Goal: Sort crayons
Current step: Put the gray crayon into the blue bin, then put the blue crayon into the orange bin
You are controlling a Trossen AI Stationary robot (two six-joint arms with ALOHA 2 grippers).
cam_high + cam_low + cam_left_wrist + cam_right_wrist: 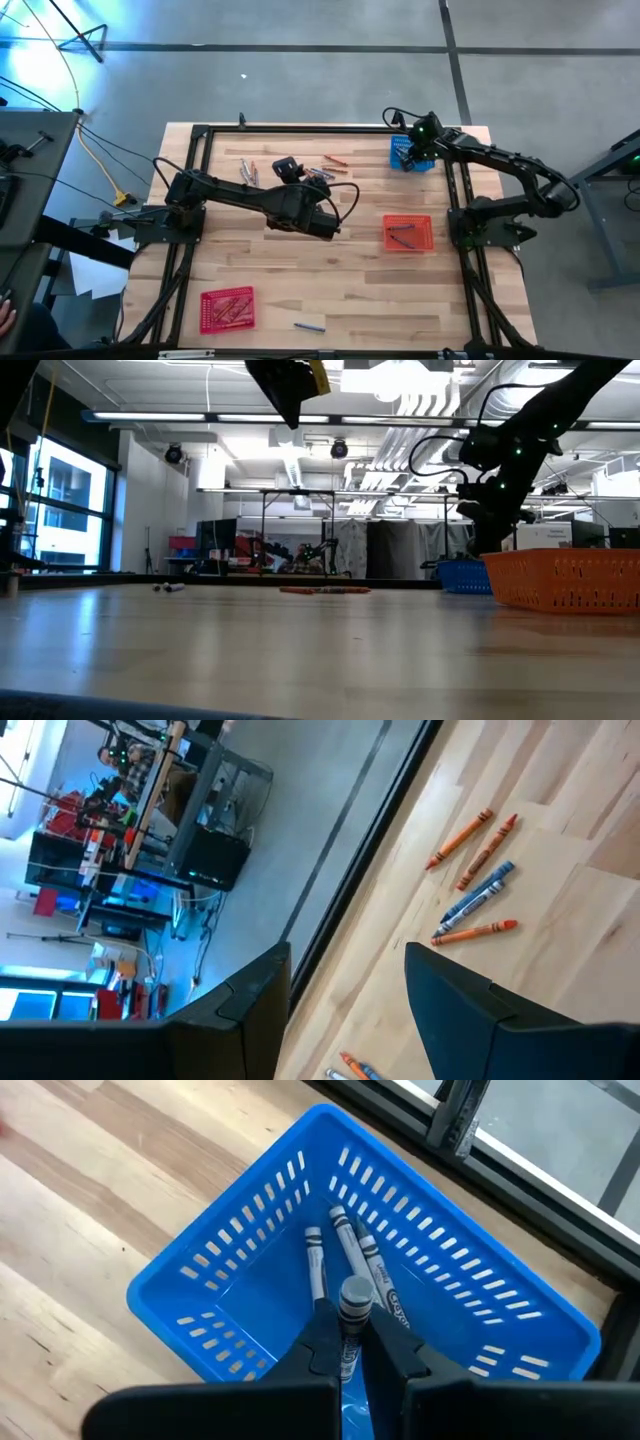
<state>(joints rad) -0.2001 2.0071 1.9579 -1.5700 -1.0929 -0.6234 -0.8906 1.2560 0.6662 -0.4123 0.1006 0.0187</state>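
My right gripper (352, 1342), pinching a grey-blue crayon (352, 1305) over the blue basket (200, 1275), probably releases next; left gripper (345, 1010) waits agape, empty.

Grey-blue crayons (350, 1260) lie in a blue basket (230, 1260), one more standing upright above them. Loose orange and blue ones (478, 885) are scattered flat on the table (others fill the red baskets (228, 309)).
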